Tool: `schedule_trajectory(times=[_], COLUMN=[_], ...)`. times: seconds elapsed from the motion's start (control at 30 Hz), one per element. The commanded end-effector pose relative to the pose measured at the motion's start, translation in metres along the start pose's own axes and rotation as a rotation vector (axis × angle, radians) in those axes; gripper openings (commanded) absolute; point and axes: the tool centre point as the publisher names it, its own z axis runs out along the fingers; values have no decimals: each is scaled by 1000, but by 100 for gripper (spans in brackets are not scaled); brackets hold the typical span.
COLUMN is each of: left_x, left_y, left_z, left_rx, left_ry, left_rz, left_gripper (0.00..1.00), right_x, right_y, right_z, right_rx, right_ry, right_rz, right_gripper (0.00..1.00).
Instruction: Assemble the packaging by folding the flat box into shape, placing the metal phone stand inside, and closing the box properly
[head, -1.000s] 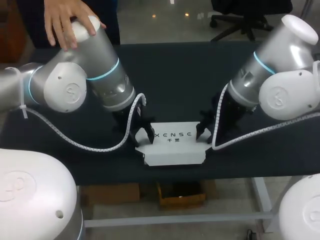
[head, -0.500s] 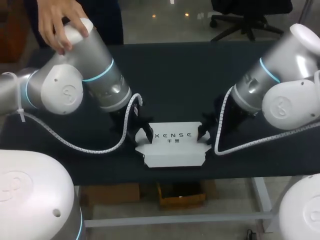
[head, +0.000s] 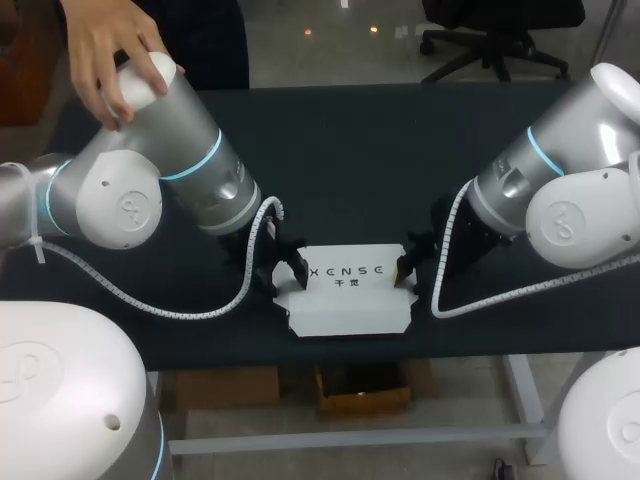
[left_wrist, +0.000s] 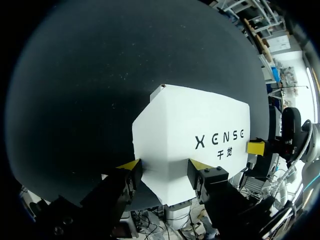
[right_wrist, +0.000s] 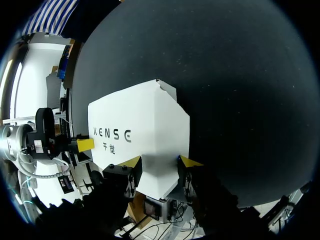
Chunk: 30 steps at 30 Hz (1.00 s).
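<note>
Two pairs of yellow tips, both only part open, white box clamped at each end. On the left gripper (left_wrist: 165, 167), fingertips (left_wrist: 129, 164) sit either side of the white box (left_wrist: 200, 125) at its end flap. Same deal for the right gripper (right_wrist: 160, 162) at the opp end. White box lying flat near the front edge of the dark table (head: 380, 150), printed face up, btwn the two grippers.

Further out: white coiled cable (head: 150, 290) looping off the left arm (head: 150, 180), another off the right arm (head: 560, 190). Also a person's hand (head: 105, 50) resting on the left arm's top joint, by the table's back corner.

Vs 1 s ago: left arm's top joint shifted left w/ the hand still on it, right arm's elbow swung out right and lower, white box in abt the same spot.
</note>
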Motion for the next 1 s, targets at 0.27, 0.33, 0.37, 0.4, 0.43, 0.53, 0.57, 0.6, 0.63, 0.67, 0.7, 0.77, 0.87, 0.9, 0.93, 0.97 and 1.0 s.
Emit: schedule_trajectory(times=[0.27,0.33,0.37,0.4,0.43,0.53,0.57,0.6,0.63,0.67,0.7,0.77,0.87,0.9,0.93,0.97,1.0], left_x=[-4,-4,-4,-4,-4,-5,-5,-5,-5,-5,-6,-6,-6,-6,-6,-6,-6], left_y=[5,4,4,3,3,3,2,2,2,2,2,2,1,1,1,1,1], left_z=[10,11,11,11,12,12,12,13,13,13,14,14,16,16,16,16,16], left_rx=[39,41,42,44,45,49,50,50,50,50,51,50,46,46,45,44,44], left_ry=[34,39,40,41,43,49,52,53,54,58,59,64,75,76,81,83,84], left_rz=[12,15,16,17,18,21,23,24,25,27,27,27,30,30,31,32,32], left_gripper=[58,56,55,54,52,51,51,52,53,53,53,53,53,53,53,53,53], right_x=[-1,-1,-1,-1,-1,-2,-2,-2,-3,-3,-3,-3,-3,-3,-2,-2,-2], right_y=[1,1,1,1,2,2,2,2,2,2,3,3,3,3,3,3,3], right_z=[5,6,6,7,7,8,8,9,9,10,10,10,11,11,11,11,12], right_rx=[2,3,3,4,4,4,4,3,3,3,3,-1,-5,-6,-8,-11,-15], right_ry=[23,25,26,26,26,29,30,32,33,36,39,49,62,66,73,78,85], right_rz=[-7,-8,-8,-9,-9,-8,-9,-9,-9,-10,-10,-14,-19,-20,-22,-24,-27], right_gripper=[44,44,44,45,45,44,44,44,44,44,44,45,45,45,44,44,44])
